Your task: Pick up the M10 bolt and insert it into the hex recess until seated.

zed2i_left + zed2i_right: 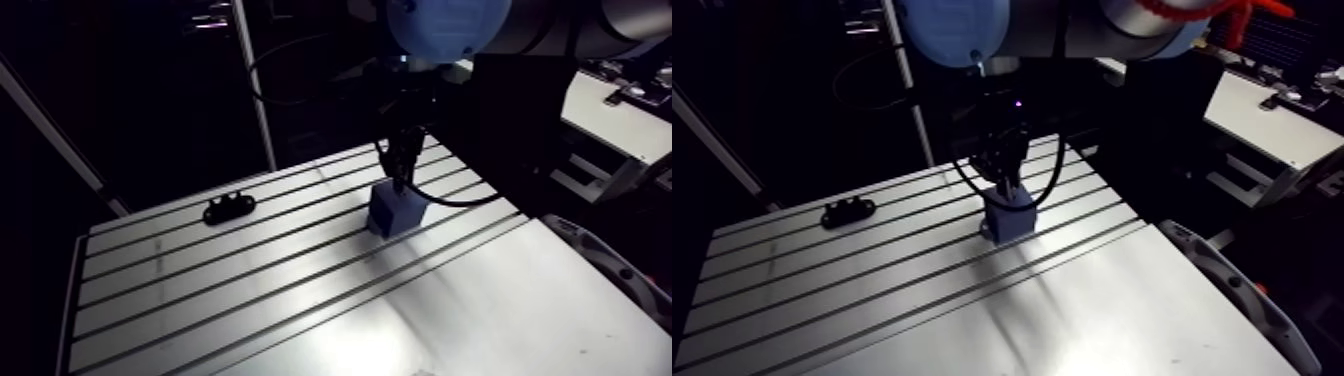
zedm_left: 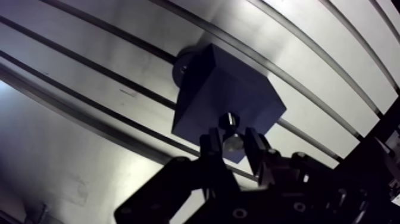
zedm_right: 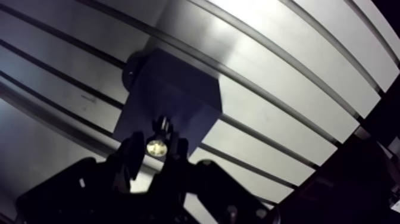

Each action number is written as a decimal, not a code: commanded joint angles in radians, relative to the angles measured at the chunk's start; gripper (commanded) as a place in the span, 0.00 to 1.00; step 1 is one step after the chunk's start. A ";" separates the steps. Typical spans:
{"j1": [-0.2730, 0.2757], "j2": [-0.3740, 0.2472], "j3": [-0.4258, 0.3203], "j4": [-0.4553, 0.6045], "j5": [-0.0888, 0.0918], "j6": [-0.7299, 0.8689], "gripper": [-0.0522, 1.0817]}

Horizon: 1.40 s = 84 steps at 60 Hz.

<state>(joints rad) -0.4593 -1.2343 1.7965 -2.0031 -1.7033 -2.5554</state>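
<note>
Fingers (image 2: 209, 150) of my gripper (image 2: 232, 139) clamp narrowly on the M10 bolt (image 2: 229, 123), holding it upright over the blue block (image 2: 208, 89), I judge to line it up with the recess.

Item: lighting. Room dim, I note. Table (image 1: 200, 290) lit from overhead; glare patch at 6 o'clock from the block (image 1: 396, 211), its shadow toward 7 o'clock. Wrist view: table's straight lines bowed, gripper (image 2: 233, 146) silhouetted, M10 bolt (image 3: 156, 146) glinting.
</note>
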 commanded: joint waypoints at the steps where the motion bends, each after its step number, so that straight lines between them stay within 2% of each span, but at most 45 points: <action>1: -0.001 -0.001 0.007 -0.003 0.012 0.007 0.15; 5: -0.004 -0.003 0.004 -0.004 0.019 0.008 0.06; 17: -0.031 -0.011 -0.004 -0.027 0.038 0.020 0.06; 32: -0.039 -0.018 -0.006 -0.027 0.055 0.024 0.06; 37: -0.039 -0.027 -0.006 -0.027 0.064 0.072 0.06; 53: -0.039 -0.057 0.001 -0.026 0.063 0.179 0.06; 64: -0.039 -0.070 0.006 -0.020 0.054 0.307 0.06; 84: -0.033 -0.079 0.021 -0.002 0.053 0.475 0.20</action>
<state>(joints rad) -0.4963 -1.3046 1.8106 -2.0180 -1.6490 -2.1901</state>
